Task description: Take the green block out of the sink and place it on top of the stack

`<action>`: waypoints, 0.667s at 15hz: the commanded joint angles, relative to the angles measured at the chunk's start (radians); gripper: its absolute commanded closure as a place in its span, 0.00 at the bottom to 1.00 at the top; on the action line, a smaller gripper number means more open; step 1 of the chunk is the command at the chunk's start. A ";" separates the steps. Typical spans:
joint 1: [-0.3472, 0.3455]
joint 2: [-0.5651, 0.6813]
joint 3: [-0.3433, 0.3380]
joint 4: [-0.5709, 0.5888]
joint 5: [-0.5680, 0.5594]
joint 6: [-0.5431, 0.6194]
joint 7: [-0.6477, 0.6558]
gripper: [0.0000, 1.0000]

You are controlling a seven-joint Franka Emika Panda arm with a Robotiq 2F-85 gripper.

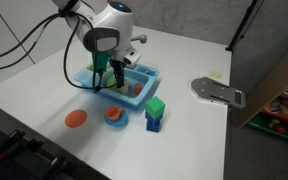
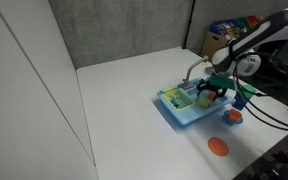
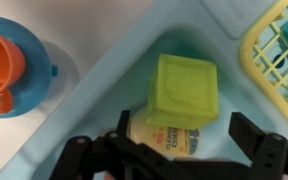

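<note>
The green block (image 3: 187, 90), a light yellow-green cube, lies in a compartment of the light blue sink (image 3: 104, 95), partly on a small pale yellow bottle (image 3: 164, 135). My gripper (image 3: 184, 140) is open just above them, fingers wide on either side of the bottle, the block a little beyond the tips. In both exterior views the gripper (image 1: 106, 72) (image 2: 216, 90) reaches down into the sink (image 1: 144, 78) (image 2: 174, 110). The stack (image 1: 155, 113), a darker green cube over a blue cube, stands on the table beside the sink.
An orange cup on a blue saucer (image 3: 9, 65) (image 1: 115, 115) sits next to the sink. An orange disc (image 1: 75, 118) (image 2: 218, 147) lies on the white table. A yellow rack (image 3: 284, 50) fills the neighbouring compartment. A grey metal plate (image 1: 216, 92) lies farther off.
</note>
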 commanded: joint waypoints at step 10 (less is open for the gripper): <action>-0.037 0.044 0.042 0.059 0.025 -0.034 -0.018 0.58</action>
